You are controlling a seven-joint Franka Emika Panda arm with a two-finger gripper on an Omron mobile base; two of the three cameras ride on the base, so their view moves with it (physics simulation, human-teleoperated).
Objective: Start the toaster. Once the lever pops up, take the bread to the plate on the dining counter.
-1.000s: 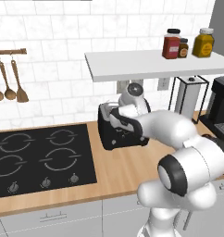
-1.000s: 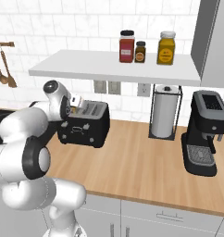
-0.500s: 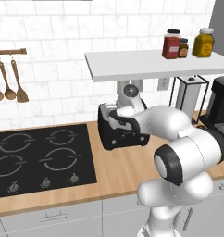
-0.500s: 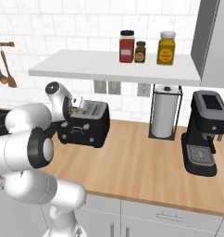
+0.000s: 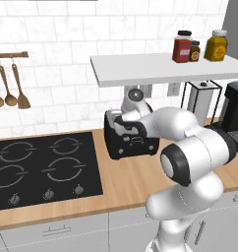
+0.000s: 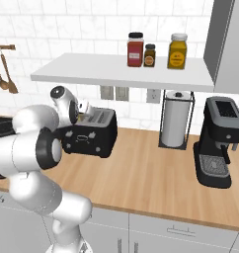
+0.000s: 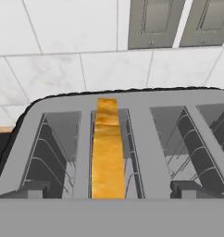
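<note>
Presently, operator, your left base view shows the boxy glossy black toaster (image 5: 131, 141) standing on the light wood worktop (image 5: 126, 182), just right of the black hob (image 5: 42, 170) and below the white wall shelf (image 5: 165, 69). Your white arm reaches over the toaster's top from the right, and the hand is hidden behind the arm's own links there. Three jars stand on the shelf: a red one (image 5: 182, 47), a small dark one (image 5: 194, 51) and a yellow one (image 5: 216, 45). Wooden spoons (image 5: 13, 88) hang from a rail at the left. In your right base view the toaster (image 6: 89, 133) sits left of a white paper-towel roll in a black stand (image 6: 176, 124), with a black coffee machine (image 6: 219, 141) further right; the wrist is directly above the toaster's near end. In your hand view you look down into the long grey slots: the bread (image 7: 106, 150), seen edge-on with golden-orange crust, sits in the slot second from the left. The two dark fingertips (image 7: 33, 189) stand wide apart at the bottom edge, either side of the bread's slot, gripping nothing.
</note>
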